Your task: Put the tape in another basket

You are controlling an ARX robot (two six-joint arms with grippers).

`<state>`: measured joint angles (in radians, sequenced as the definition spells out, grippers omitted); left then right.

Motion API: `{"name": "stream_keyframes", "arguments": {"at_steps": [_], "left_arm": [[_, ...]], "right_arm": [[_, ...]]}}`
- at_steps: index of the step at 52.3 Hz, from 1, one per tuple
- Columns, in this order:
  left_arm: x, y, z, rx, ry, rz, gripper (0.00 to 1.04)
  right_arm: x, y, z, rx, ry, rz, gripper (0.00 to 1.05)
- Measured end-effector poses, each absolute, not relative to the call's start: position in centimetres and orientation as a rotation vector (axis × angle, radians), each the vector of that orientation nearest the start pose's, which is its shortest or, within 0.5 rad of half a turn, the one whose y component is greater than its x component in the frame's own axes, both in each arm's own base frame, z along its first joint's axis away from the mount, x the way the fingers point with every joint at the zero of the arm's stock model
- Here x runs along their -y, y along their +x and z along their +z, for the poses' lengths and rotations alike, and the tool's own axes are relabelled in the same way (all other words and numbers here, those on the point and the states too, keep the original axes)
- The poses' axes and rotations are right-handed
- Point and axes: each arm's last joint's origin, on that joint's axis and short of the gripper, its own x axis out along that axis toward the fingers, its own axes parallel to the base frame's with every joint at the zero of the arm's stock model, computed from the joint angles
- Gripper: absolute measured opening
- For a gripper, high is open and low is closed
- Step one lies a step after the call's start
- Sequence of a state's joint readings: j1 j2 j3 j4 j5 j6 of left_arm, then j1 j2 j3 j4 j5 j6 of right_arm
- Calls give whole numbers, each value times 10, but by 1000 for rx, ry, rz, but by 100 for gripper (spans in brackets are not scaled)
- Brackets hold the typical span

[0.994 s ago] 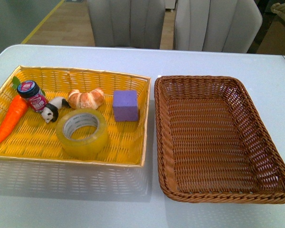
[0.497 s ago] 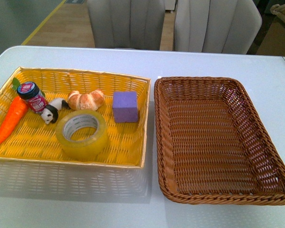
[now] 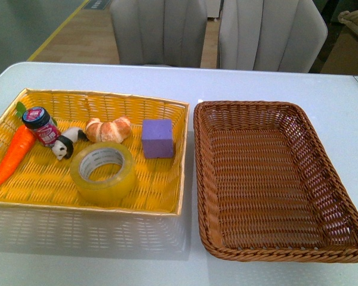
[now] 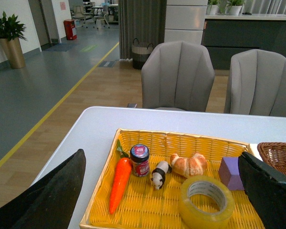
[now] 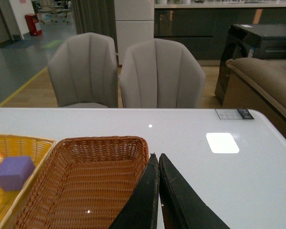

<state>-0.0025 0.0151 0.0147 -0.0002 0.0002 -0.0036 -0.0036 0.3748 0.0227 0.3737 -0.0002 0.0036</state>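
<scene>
Looks like an open-plan office or showroom lounge. White table [image 3: 274, 83] with two grey padded chairs [image 4: 178, 76] at its far edge, long dark counter [image 4: 248, 36] behind them, brown sofa [image 5: 262, 81], potted plant [image 4: 9, 36] by the wall, yellow line [image 4: 62, 102] across the floor.

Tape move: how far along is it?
Done: nothing; the tape lies in the yellow basket, and the brown basket is empty. In hand: nothing gripped; left gripper open, facing the tape; right gripper shut near the brown basket. Remaining: grasp, lift, carry across, release.
</scene>
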Motion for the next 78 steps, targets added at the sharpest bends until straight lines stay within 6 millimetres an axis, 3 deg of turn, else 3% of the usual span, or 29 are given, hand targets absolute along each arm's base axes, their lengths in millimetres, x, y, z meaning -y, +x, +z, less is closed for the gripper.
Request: {"name": "stream_keyframes", "arguments": {"at_steps": [48, 66, 71, 73, 78], "left_arm": [[0, 98, 167, -1, -4, -3, 96], [0, 98, 167, -1, -4, -3, 96], [0, 102, 170, -387, -104, -57, 96], [0, 109, 172, -447, -117, -50, 96], [4, 134, 186, -448, -108, -70, 96]], "right_arm": [[0, 97, 171, 18, 3, -2, 2], [0, 97, 171, 19, 3, -2, 61], [0, 97, 171, 19, 3, -1, 85], [0, 97, 171, 19, 3, -2, 94], [0, 97, 171, 19, 3, -2, 95]]}}
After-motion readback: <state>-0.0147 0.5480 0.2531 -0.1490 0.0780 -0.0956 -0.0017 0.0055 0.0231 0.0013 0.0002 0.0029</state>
